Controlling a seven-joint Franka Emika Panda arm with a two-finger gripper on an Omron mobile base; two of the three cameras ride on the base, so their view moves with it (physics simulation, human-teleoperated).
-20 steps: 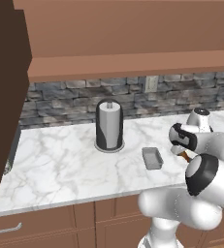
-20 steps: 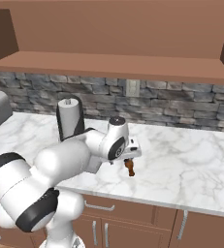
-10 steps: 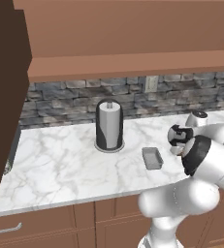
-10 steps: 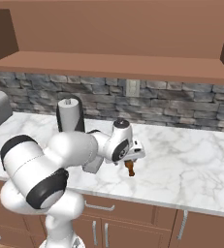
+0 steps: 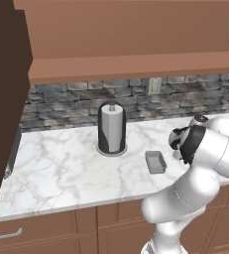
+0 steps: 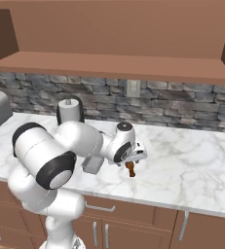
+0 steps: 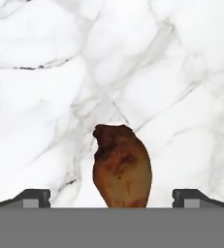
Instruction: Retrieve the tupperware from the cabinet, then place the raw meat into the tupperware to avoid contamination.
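Reddish-brown and glossy, the raw meat [image 7: 121, 167] sits nearest in the hand view, its rounded end up in that view and its lower part running down between the two dark fingertips [image 7: 33, 197], which stand well apart on either side and do not visibly touch it there, so whether the jaws are pressing on it cannot be told from these pictures. In the right base view the gripper [image 6: 133, 163] points down over the front part of the white marble counter [image 6: 192, 165] with the meat [image 6: 130, 169] lying on the marble below it. From the left base view the arm's bulk covers the hand, and the tupperware [image 5: 155, 161] lies flat on the counter just to the left of it in that view, open side up, apart from the meat. Farther back stands the paper towel roll [image 5: 111, 128], upright in its dark holder, near the stone backsplash [image 5: 66, 101] with its pale wall outlet [image 5: 154, 85]. Above runs the brown wooden cabinet [image 5: 131, 34], and at the far left of that view a door [image 5: 4, 94] of it hangs swung open toward the camera.
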